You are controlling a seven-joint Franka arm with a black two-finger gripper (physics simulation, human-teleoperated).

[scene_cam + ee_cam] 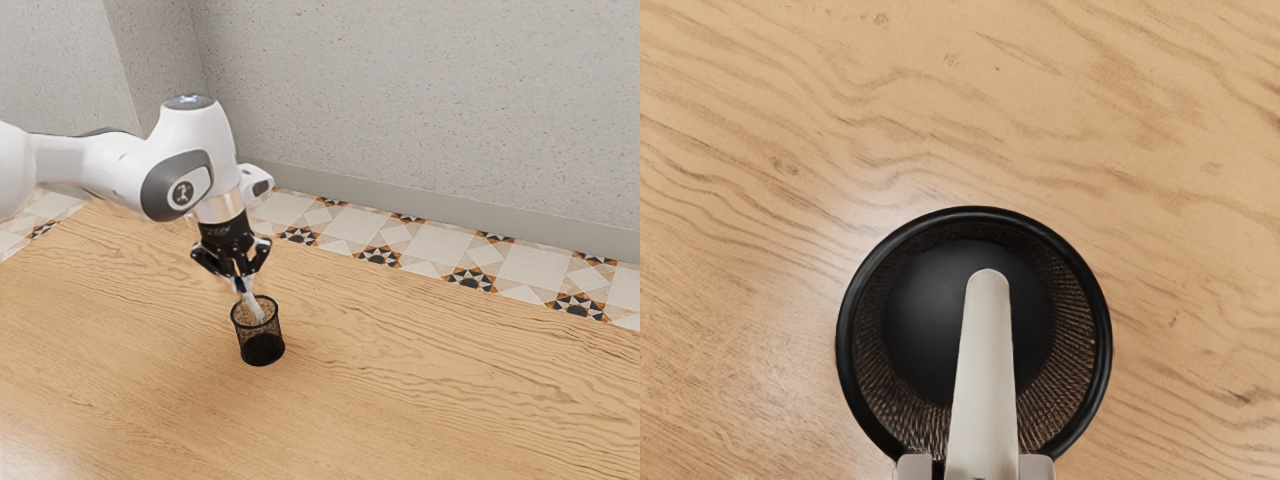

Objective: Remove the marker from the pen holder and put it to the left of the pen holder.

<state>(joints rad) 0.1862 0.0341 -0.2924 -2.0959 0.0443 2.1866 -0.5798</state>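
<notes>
Marker, pale, one. Slants down from the claw, with lower end inside the pen holder. Not yet set down.

Claw, black, two-fingered. Closed to the marker's width; appears to pinch the upper part from both sides.

Pen holder, dark mesh, round. Stands upright on the table, just below the claw.

Hazards, as judged:
(a) Snagging of marker on rim. Likely cause: sideways travel of claw before full clearance, made worse by the tilt.
(b) Dragging or toppling of holder. Cause: same contact, with a holder probably light.
(c) Swivel or slip within the grip. Cause: hold near one end, long free length below the claw.
(d) Rolling after release. Cause: rounded barrel, let go too high or at a slant.

Remedy: lift straight up first, then shift.
</notes>
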